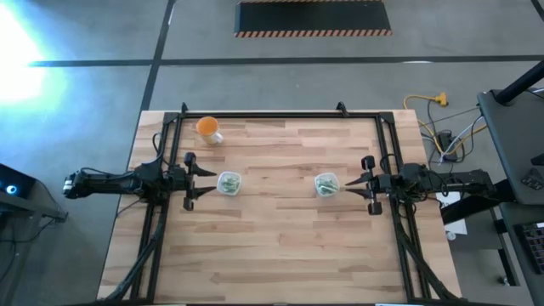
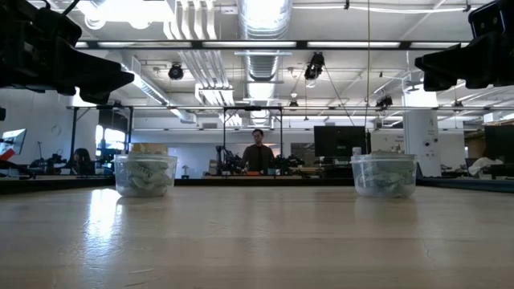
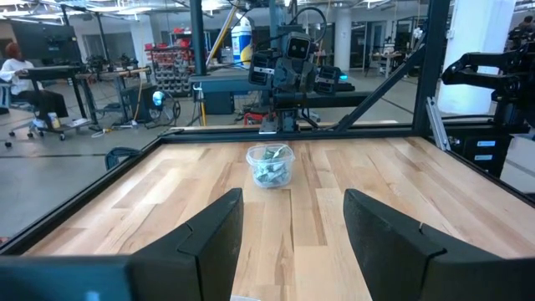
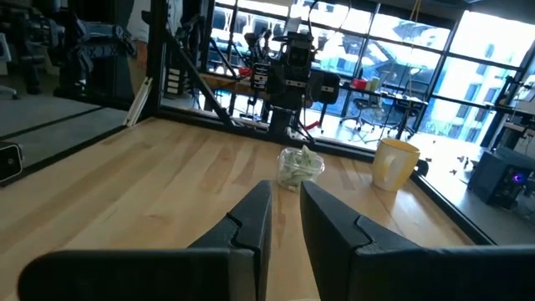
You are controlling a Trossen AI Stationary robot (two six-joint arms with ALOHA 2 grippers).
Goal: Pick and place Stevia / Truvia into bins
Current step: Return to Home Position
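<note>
The pale wooden plank surface (image 1: 280,246) fills the middle of the high view, with a black metal frame (image 1: 255,116) running along its far edge and down both sides. The left arm reaches in high from the left side. The left gripper (image 1: 210,182) has its dark fingers (image 3: 213,230) spread well apart and holds nothing. It sits just beside the left bin (image 1: 219,183), a small clear plastic tub with a rounded-square rim. The right arm mirrors it from the right side. The right gripper (image 1: 350,182) has its fingers (image 4: 251,213) only slightly apart, with a narrow gap between them and nothing held. It sits just beside the right bin (image 1: 337,184), a matching clear tub. The two bins stand upright and well apart, on a line between the two grippers. A small orange cup (image 1: 208,127) stands near the far left corner, apart from the left bin. The pale green and white paper sachets lie heaped inside the tubs, some in the left bin (image 1: 228,184) and some in the right bin (image 1: 326,184).
</note>
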